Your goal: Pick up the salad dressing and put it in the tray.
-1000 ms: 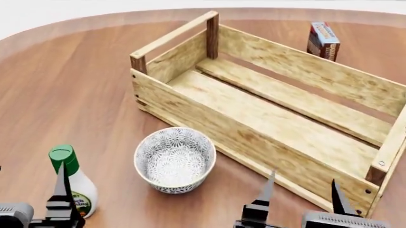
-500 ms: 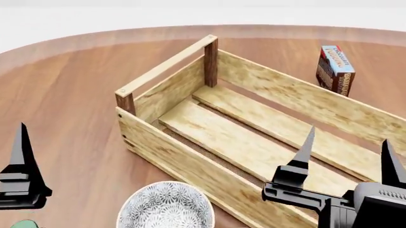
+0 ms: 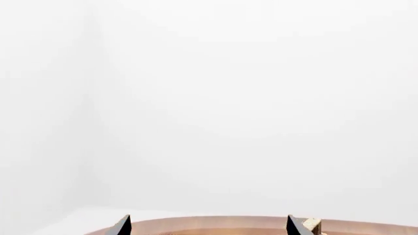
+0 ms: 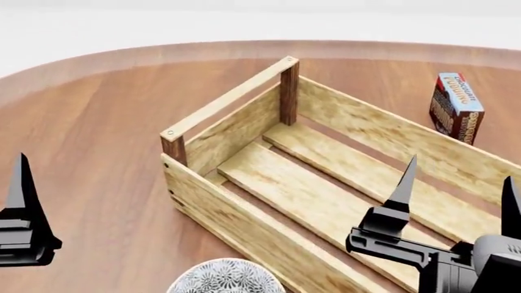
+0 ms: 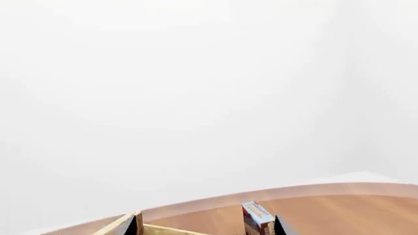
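The salad dressing is out of view now. The tray (image 4: 229,99), a light slatted wooden crate with dark corner posts, lies slantwise across the table and holds nothing. My right gripper (image 4: 460,171) is open and empty, hovering over the tray's near right part. In the right wrist view the right gripper (image 5: 205,226) looks past a tray corner (image 5: 127,223). Only one finger (image 4: 21,207) of my left gripper shows in the head view, left of the tray and above the table. In the left wrist view the left gripper (image 3: 207,226) is open and empty.
A patterned white-grey bowl (image 4: 226,279) peeks in at the head view's bottom edge, just in front of the tray. A pudding box (image 4: 456,107) stands upright behind the tray's far right side, and the pudding box (image 5: 256,218) also shows in the right wrist view. The round wooden table (image 4: 89,134) curves away behind.
Both grippers have risen in the head view, and the scene has slid down in it. The green-capped bottle has dropped out of the bottom left, and the bowl is nearly gone.
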{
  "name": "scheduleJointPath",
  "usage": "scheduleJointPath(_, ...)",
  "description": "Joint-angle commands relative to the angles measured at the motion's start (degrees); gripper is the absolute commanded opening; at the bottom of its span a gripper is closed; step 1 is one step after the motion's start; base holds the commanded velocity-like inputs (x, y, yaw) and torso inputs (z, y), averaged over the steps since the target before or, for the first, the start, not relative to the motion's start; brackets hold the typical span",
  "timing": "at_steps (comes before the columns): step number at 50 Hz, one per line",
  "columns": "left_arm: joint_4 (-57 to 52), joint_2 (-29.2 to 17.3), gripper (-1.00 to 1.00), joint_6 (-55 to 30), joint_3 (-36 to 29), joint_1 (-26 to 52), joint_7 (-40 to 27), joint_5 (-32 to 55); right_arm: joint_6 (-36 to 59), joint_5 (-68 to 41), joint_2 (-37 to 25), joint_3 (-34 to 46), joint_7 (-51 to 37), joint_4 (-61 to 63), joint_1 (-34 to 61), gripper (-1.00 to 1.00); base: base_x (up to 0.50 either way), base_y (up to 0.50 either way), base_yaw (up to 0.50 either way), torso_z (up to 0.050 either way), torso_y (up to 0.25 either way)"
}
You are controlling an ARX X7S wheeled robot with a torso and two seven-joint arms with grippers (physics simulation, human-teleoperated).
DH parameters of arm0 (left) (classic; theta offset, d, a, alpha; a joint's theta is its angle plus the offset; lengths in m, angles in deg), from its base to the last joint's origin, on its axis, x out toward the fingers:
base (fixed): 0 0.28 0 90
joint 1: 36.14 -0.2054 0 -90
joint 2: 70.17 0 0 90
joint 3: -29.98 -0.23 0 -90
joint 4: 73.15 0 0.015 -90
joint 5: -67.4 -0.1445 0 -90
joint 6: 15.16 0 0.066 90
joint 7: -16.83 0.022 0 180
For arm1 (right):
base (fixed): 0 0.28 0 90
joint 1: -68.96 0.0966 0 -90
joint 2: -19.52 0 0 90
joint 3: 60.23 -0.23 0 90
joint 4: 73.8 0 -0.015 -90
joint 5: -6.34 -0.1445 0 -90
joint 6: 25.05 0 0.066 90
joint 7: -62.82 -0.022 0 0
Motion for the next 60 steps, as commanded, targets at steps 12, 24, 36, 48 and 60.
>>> scheduleJointPath(12,0.2,-0.5,1.00,0.7,-0.3,-0.5,-0.5,0.1,-3.2,0.1,-0.3,0.3,0.2,-0.7,-0.9,1.00,0.00,0.00,0.50,0.000,0.000)
scheduleJointPath(24,0.2,-0.7,1.00,1.0,-0.4,-0.6,-0.8,0.3,-3.4,0.2,-0.8,0.8,-0.1,-0.5,-1.0,1.00,0.00,0.00,0.50,0.000,0.000)
scheduleJointPath(36,0.2,-0.9,1.00,1.2,-0.6,-0.7,-1.1,0.3,-3.9,0.4,-1.1,1.3,-0.4,-0.6,-1.2,1.00,0.00,0.00,0.50,0.000,0.000)
scheduleJointPath(48,0.0,-1.2,1.00,1.2,-0.6,-0.7,-1.4,0.5,-4.1,0.4,-1.5,1.7,-0.6,-0.4,-1.3,1.00,0.00,0.00,0.50,0.000,0.000)
scheduleJointPath(60,0.0,-1.5,1.00,1.1,-0.8,-0.4,-1.6,0.7,-4.0,0.2,-1.9,2.1,-0.8,-0.3,-1.0,1.00,0.00,0.00,0.50,0.000,0.000)
